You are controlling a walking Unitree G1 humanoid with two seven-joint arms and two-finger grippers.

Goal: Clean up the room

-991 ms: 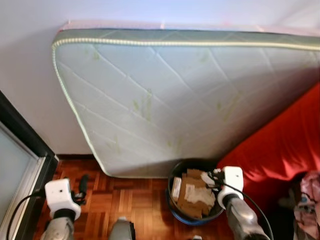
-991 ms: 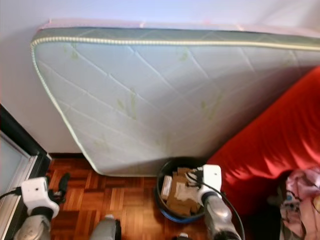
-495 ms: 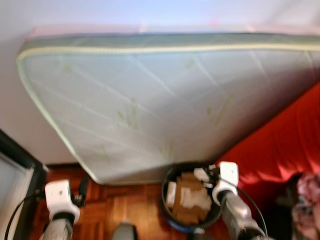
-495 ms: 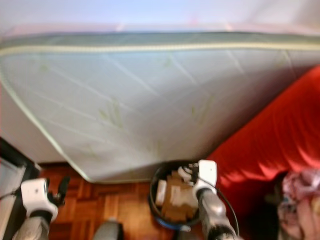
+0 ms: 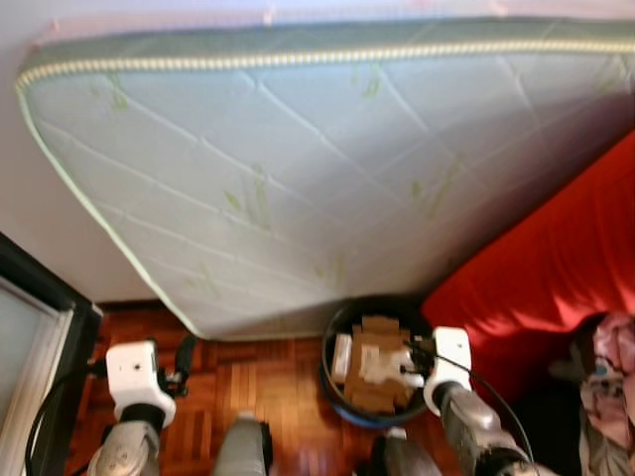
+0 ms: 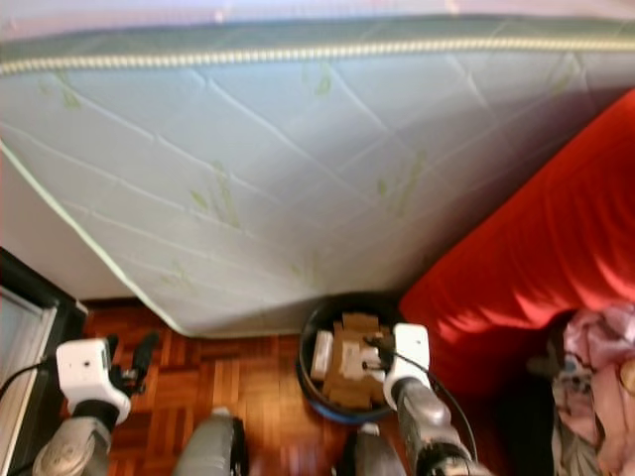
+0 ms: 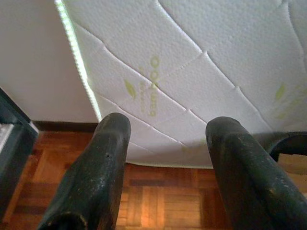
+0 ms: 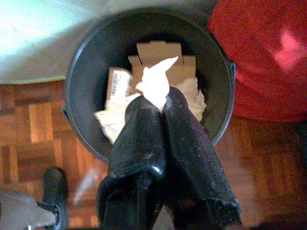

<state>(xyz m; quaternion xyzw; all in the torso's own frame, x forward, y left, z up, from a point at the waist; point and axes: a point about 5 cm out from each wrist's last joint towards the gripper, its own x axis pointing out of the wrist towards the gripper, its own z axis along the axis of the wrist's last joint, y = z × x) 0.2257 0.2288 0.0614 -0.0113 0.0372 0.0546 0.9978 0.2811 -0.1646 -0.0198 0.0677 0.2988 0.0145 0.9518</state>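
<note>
Right gripper (image 8: 160,103) poised over the black bin (image 8: 86,62), fingers pressed together on a scrap of white paper (image 8: 156,84) that sticks out past the tips, above the cardboard pieces (image 8: 160,55) and a small printed box (image 8: 119,84) lying inside. Bin (image 5: 337,382) standing on the parquet floor (image 5: 288,382), right at the foot of a pale quilted mattress (image 5: 317,169) leaned against the white wall (image 5: 50,228), and just beside a red cover (image 5: 556,278) on the robot's right. Left gripper (image 7: 165,143) held low over the floor on the robot's left, fingers (image 7: 103,163) spread wide apart with nothing between, pointing toward the mattress's lower edge. Dark door frame (image 5: 40,297) at the far left; a heap of pinkish cloth (image 5: 605,387) at the far right, near the red cover.
</note>
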